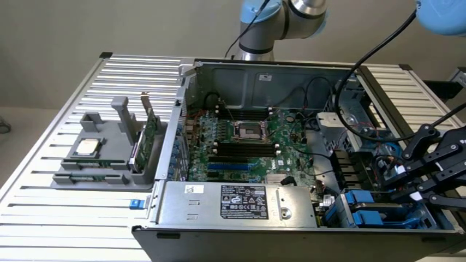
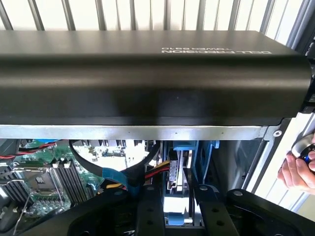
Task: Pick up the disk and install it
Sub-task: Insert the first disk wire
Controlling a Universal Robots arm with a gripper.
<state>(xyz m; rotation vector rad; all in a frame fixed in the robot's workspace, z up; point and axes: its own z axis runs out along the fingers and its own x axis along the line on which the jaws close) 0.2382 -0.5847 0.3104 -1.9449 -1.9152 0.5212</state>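
While the grey tray (image 1: 109, 164) sits toward the counter's (image 1: 43, 218) left edge | open computer case (image 1: 255, 71) mid-counter | disk (image 1: 371, 210) seated in case's near right corner | claw (image 1: 429, 180) just above it, grip undeterminable.

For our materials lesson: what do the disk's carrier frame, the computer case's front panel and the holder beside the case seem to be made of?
Carrier frame: probably plastic, judging by its uniform bright blue, moulded look.
Front panel: looks like black plastic with a smooth satin finish showing soft reflections, though painted metal is possible.
Holder: matte grey, blocky shapes, likely plastic, perhaps printed.
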